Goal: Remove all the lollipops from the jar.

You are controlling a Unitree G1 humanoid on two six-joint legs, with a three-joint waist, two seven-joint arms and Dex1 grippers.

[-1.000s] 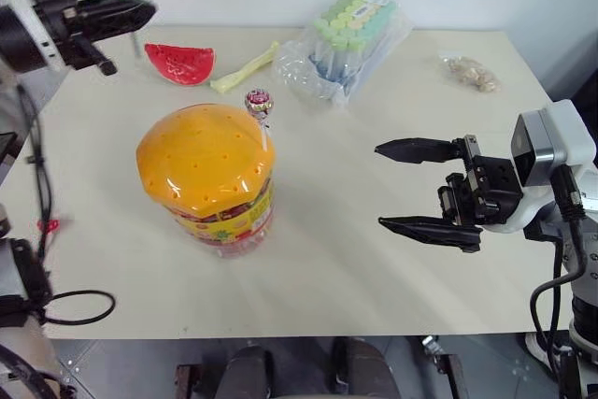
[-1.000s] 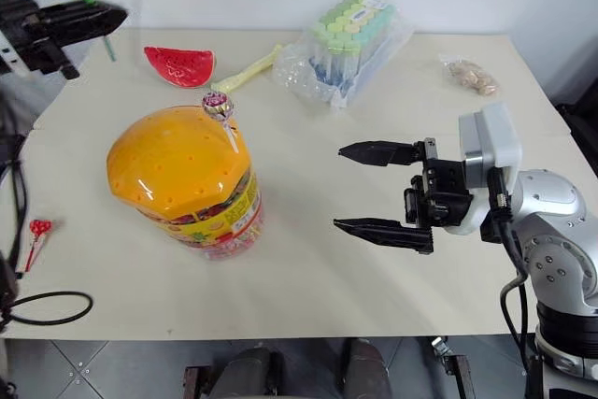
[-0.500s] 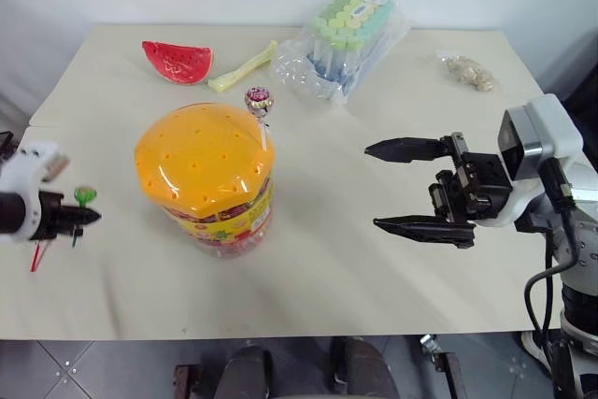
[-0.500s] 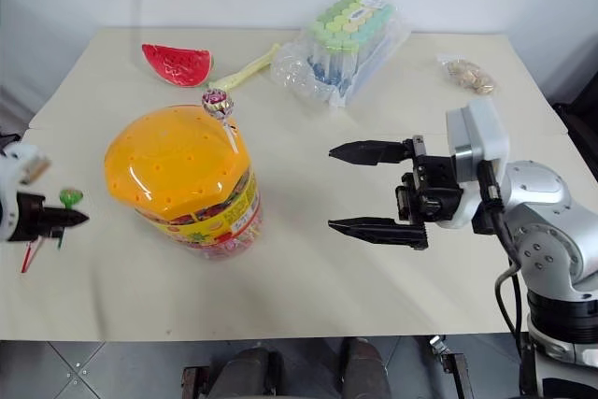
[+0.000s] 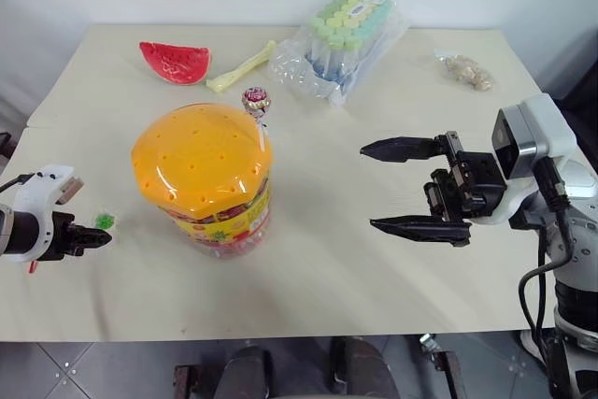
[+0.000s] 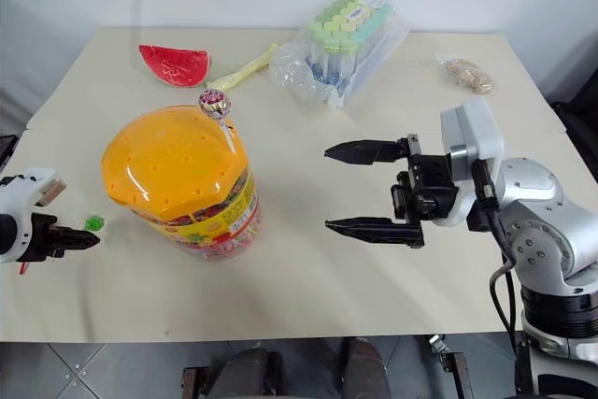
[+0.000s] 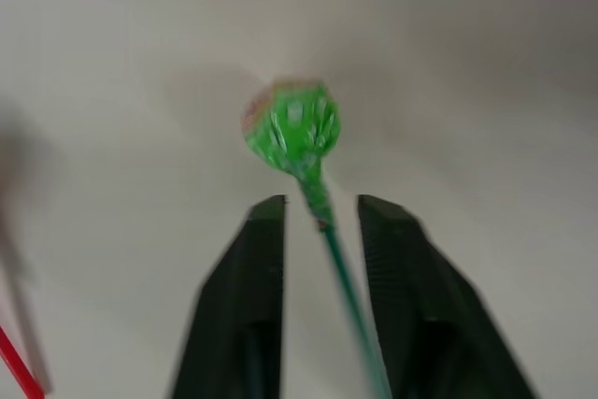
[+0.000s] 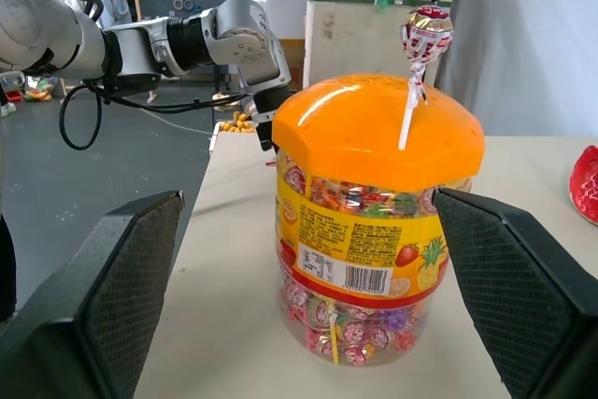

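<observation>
Green lollipop (image 7: 291, 125) near table's (image 5: 392, 259) left edge (jaws parted).

We see the jar (image 5: 207, 184) standing upright on the tabletop (image 5: 327, 259), left of centre: a clear plastic tub with a domed orange lid dotted with holes and a yellow-red label band. A pink-purple lollipop (image 5: 255, 100) on a white stick stands up from the lid's far right edge. A green lollipop (image 7: 291, 124) on a green stick lies near the tabletop's left edge, well apart from the jar. Beside it we see a red stick (image 7: 19, 368).
</observation>
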